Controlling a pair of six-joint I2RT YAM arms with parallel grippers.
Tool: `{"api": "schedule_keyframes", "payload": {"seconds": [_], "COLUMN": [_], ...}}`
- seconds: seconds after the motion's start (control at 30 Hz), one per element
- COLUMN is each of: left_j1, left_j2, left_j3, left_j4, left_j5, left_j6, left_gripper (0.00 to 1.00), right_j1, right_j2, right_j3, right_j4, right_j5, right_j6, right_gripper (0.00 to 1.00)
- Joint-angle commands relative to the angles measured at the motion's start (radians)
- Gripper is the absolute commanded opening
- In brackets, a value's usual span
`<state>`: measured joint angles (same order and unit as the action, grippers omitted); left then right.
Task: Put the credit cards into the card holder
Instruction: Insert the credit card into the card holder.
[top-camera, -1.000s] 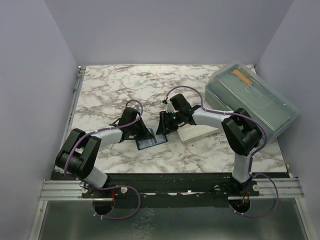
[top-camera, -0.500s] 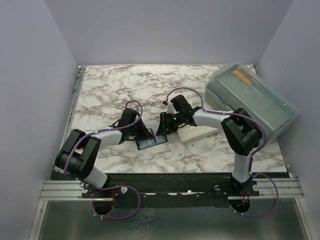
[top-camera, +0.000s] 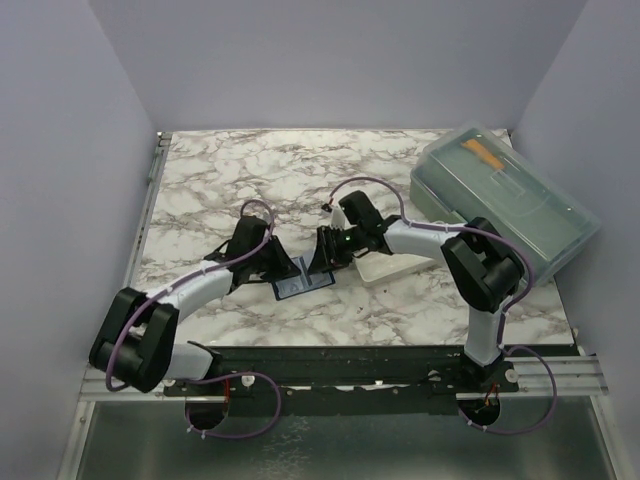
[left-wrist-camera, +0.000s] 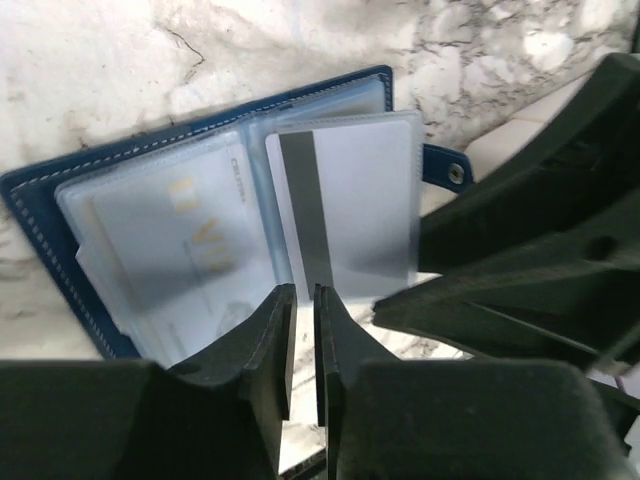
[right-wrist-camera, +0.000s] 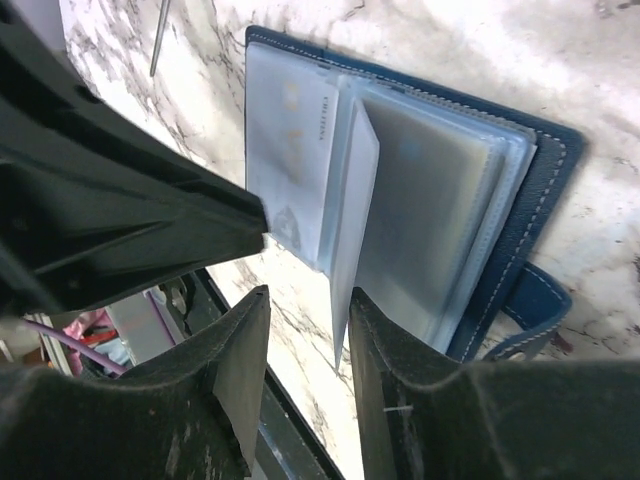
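Observation:
The navy card holder (left-wrist-camera: 40, 215) lies open on the marble, its clear sleeves facing up. A pale grey credit card (left-wrist-camera: 345, 200) with a dark stripe sits partly in the right-hand sleeve. Another card (left-wrist-camera: 170, 240) with gold lettering lies under the left sleeve. My left gripper (left-wrist-camera: 303, 300) stands just at the striped card's near edge, its jaws a narrow slit apart with bare table between them. My right gripper (right-wrist-camera: 307, 300) is open around the lifted edge of a clear sleeve (right-wrist-camera: 355, 200), which rests near its right finger. From above, both grippers meet over the holder (top-camera: 302, 284).
A white tray (top-camera: 385, 265) lies right of the holder, under the right arm. A large grey-green translucent box (top-camera: 510, 200) with an orange strip (top-camera: 483, 153) inside stands at the back right. The table's front edge runs close below the holder.
My left jaws have parted slightly, letting go of the striped card. The left arm's elbow has swung out to the left. My right jaws have narrowed a little.

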<state>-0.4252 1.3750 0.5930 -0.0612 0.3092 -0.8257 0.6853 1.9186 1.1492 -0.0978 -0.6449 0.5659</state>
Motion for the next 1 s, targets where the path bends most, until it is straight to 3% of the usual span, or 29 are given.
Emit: {"api": "schedule_keyframes", "payload": {"seconds": [0.0,0.3,0.4,0.5,0.7,0.8,0.97], "left_j1": [0.035,0.168,0.179,0.18,0.171,0.131,0.074], "left_j2": [-0.147,-0.43,-0.438,-0.409,-0.254,-0.164,-0.045], "left_j3": [0.042,0.16,0.203,0.222,0.176,0.143,0.103], "left_j4": [-0.16,-0.439,-0.458,-0.445,-0.275,-0.199,-0.084], "left_j5": [-0.051,-0.213,-0.205,-0.152,0.136,0.163,0.148], "left_j6": [0.015,0.112,0.137,0.13,0.073,0.051,0.014], "left_gripper": [0.22,0.4,0.43,0.45,0.45,0.41,0.25], "right_j1": [0.026,0.134,0.14,0.128,0.039,-0.001,-0.033], "right_j2": [-0.016,0.035,0.027,-0.01,-0.058,-0.068,-0.025], "right_j3": [0.032,0.148,0.139,0.134,0.058,0.012,0.017], "right_j4": [0.006,-0.004,0.041,-0.046,-0.095,-0.054,-0.06], "right_j5": [-0.027,-0.024,-0.063,0.053,0.101,0.085,0.059], "right_j6": [0.012,0.035,0.044,0.002,-0.027,-0.021,-0.04], "right_gripper": [0.42,0.49,0.51,0.55,0.51,0.45,0.41]}}
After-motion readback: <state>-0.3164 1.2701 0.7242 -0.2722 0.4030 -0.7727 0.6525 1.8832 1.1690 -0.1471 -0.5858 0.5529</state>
